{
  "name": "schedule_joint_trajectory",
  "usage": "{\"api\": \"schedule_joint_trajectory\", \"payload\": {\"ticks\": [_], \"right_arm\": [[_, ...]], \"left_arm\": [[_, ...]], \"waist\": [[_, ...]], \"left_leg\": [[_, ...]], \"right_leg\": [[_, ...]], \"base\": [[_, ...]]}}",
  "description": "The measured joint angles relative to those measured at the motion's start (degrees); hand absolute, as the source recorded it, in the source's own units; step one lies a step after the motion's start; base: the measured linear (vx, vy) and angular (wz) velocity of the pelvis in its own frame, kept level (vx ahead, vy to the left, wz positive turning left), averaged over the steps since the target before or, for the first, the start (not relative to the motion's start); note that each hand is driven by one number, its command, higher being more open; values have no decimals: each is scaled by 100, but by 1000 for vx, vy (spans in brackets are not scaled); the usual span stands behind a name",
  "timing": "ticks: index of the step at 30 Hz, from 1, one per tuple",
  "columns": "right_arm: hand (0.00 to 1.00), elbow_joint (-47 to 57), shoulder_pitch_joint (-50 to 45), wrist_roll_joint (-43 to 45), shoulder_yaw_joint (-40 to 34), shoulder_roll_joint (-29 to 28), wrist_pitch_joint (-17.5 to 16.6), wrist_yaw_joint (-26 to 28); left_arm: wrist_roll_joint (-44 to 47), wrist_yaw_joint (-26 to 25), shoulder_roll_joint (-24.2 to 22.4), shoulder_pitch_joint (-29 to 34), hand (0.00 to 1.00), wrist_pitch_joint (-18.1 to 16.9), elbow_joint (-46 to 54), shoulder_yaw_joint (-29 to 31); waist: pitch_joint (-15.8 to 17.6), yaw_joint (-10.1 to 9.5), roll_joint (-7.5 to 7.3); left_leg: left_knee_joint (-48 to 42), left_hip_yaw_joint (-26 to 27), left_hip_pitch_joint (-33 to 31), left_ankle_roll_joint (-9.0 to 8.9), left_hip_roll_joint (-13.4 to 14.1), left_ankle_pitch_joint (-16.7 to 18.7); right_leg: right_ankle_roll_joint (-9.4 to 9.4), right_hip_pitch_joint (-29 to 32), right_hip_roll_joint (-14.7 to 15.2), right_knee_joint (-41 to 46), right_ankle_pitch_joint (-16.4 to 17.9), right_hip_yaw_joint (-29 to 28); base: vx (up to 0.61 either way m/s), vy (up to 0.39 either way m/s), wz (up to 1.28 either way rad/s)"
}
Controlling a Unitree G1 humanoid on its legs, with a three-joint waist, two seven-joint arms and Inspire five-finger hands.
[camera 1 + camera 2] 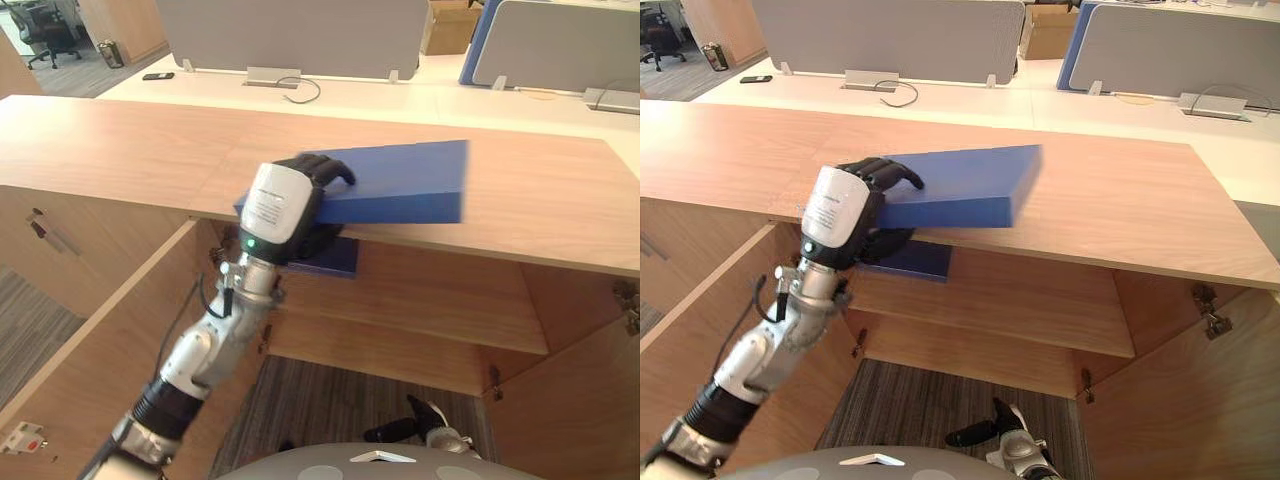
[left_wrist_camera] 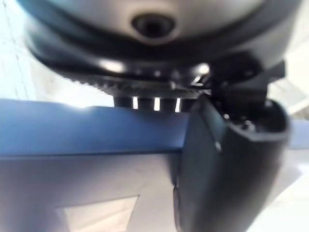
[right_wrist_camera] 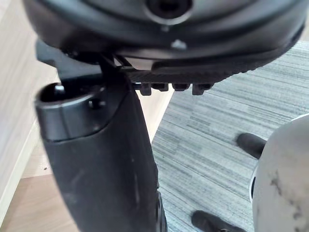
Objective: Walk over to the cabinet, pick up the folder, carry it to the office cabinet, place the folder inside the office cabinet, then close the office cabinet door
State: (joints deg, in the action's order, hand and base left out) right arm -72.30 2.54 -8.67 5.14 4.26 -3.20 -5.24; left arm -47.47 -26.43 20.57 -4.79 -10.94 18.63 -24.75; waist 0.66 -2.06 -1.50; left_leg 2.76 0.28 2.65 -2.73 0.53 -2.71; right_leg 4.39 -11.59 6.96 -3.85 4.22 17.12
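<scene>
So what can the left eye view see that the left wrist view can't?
The left eye view adds the wooden cabinet top, the shelf under it, the grey desk screens behind, and the right hand low over the carpet. The left wrist view adds a pale patch on the folder's face, seen from very close. Both have the blue folder, sticking out over the cabinet's front edge, with the left hand curled round it.

White desk [image 1: 430,95] carries a left screen [image 1: 290,30] and a right screen [image 1: 560,45], both grey. Black phone [image 1: 157,76] at the desk's left end, cable [image 1: 305,92] looped by the left screen's foot. Cardboard box [image 1: 450,25] behind the desk, office chair [image 1: 50,35] past its left end.
</scene>
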Motion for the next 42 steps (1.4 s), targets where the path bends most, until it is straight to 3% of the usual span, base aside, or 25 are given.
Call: {"api": "schedule_joint_trajectory", "payload": {"ticks": [3, 5, 12, 17, 20, 22, 27, 29, 32, 37, 42], "right_arm": [[100, -20, -29, 13, -2, 9, 5, -18], [100, -75, -38, 16, 0, 21, 6, -19], [100, -130, -67, 116, 7, 60, 44, -18], [100, -109, -61, 268, 82, 59, 47, -23], [100, 131, -131, 592, 246, 58, 56, -34], [100, 743, -451, 830, 300, 53, 76, -36], [100, 3494, -1551, 1713, 271, 32, 91, 14], [100, 4757, -2027, 2397, 36, -54, -162, 204], [100, 5708, -2356, 3275, -409, -314, -465, 338], [100, 6893, -2988, 3789, -983, -719, -700, 340], [100, 7578, -3428, 4546, -1270, -896, -743, 399]], "left_arm": [[901, 329, -208, 205, 0, -292, 432, -327], [2021, 701, -281, 360, 0, -538, 639, -488], [4224, 983, -449, 759, 0, -553, 655, -527], [5817, 1077, -628, 806, 0, -549, 662, 13], [6701, 1059, -1044, 907, 0, -557, 726, 653], [7186, 1019, -1208, 1133, 0, -596, 904, 1049], [8665, 1222, -1469, 1498, 0, -956, 1090, 1790], [9319, 1515, -1519, 1654, 0, -1123, 1137, 2035], [9890, 1755, -1547, 1770, 0, -1177, 1145, 2234], [10465, 1980, -1710, 1917, 0, -1176, 1152, 2575], [10853, 2103, -1922, 2114, 0, -1184, 1153, 2811]], "waist": [[1, -93, -3], [-19, -97, 28], [-145, -106, 90], [-171, -113, 80], [-190, -102, 44], [-203, -93, 19], [-189, -56, -25], [-227, 22, -80], [-269, 138, -143], [-273, 372, -146], [-304, 529, -17]], "left_leg": [[-78, 15, -35, 7, 5, 42], [-158, 14, -42, -4, 5, 86], [-177, 38, -43, -7, 10, 90], [-197, 87, -39, -7, 15, 91], [-196, 134, -39, -6, 25, 95], [-195, 214, -38, -3, 77, 116], [-250, 465, -38, -10, 114, 216], [-281, 631, -18, -9, 121, 278], [-394, 886, -6, -17, 172, 407], [-452, 1303, 131, -15, 206, 568], [-452, 1819, 304, -33, 274, 724]], "right_leg": [[-1, 18, 1, 21, 4, -27], [1, 14, 1, 78, 28, -33], [-1, 52, -2, 151, 48, -81], [-3, 73, -4, 183, 52, -142], [-3, 105, -5, 192, 50, -191], [-5, 148, -14, 197, 47, -262], [-11, 294, -24, 274, 50, -511], [-11, 360, -23, 297, 50, -688], [-10, 462, -24, 355, 51, -947], [-2, 543, -35, 382, 49, -1352], [4, 668, -100, 412, 45, -1865]], "base": [[0, -8, -4], [0, 0, 0], [-17, -2, -2], [-8, -1, -4], [-5, -3, -9], [8, -12, -19], [-2, 5, -27], [-7, 27, -33], [16, 31, -44], [29, 34, -48], [38, 28, -47]]}}
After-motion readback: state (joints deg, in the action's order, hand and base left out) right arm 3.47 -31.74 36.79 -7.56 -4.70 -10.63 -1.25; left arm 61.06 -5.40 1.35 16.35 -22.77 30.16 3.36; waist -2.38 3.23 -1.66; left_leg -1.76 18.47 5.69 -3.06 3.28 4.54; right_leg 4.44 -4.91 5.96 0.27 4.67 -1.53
